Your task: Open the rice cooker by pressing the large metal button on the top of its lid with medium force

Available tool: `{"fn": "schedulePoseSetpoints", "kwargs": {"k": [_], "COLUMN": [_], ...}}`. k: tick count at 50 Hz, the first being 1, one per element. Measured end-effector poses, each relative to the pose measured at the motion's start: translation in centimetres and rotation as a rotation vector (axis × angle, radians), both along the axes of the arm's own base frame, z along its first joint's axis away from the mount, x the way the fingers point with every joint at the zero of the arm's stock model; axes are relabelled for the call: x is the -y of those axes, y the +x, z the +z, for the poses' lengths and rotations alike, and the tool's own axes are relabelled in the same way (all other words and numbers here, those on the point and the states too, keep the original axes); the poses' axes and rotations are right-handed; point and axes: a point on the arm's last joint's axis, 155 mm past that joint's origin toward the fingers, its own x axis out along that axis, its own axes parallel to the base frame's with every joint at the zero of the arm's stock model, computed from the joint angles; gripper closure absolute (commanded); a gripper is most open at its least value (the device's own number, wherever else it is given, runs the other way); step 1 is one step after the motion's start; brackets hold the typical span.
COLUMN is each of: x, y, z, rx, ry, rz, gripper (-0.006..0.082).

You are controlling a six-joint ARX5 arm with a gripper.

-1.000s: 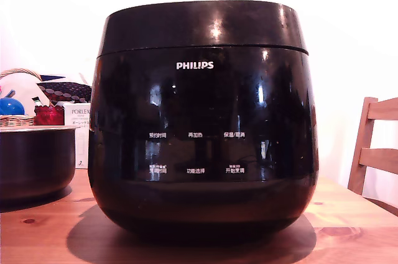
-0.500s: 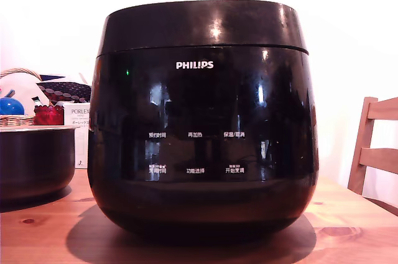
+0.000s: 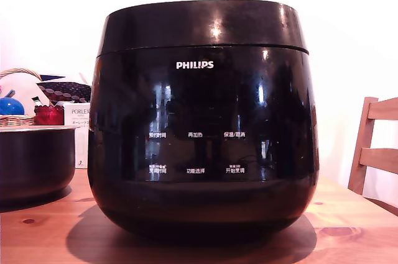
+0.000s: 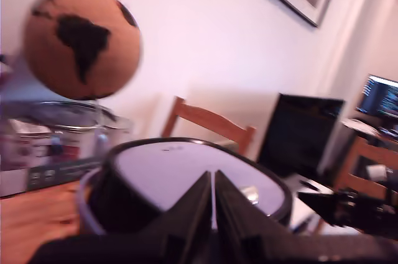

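Note:
The glossy black rice cooker (image 3: 202, 146) with its white PHILIPS logo fills the middle of the exterior view, and its lid (image 3: 202, 25) sits closed on top. No gripper shows in that view. In the wrist view the lid's top (image 4: 168, 171) reflects pale light, and a small metal button (image 4: 250, 194) sits near its rim. My gripper (image 4: 212, 183) hangs above the lid with its two black fingers pressed together, nothing between them. It appears short of the button, and I see no contact. This view is blurred.
A dark metal pot (image 3: 34, 158) stands on the wooden table (image 3: 43, 233) at the exterior view's left, with a basket and a box behind it. A wooden chair (image 3: 376, 146) is at the right. The wrist view shows a cork globe (image 4: 81, 40) and a dark monitor (image 4: 298, 130).
The cooker and its lid stand as before. Only small reflections on the glossy front have shifted, and a green glint seen half a second ago is gone.

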Motion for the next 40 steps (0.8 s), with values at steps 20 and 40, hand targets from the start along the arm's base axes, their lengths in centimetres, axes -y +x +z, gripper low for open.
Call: {"fn": "schedulePoseSetpoints", "kwargs": {"k": [20, 40], "x": [5.8, 13.6], "y": [1.3, 2.2], "z": [0.9, -0.9], "rx": [0.076, 0.105], "ry": [0.067, 0.216], "rz": [-0.145, -0.213], "gripper": [0.0787, 0.0787]}}
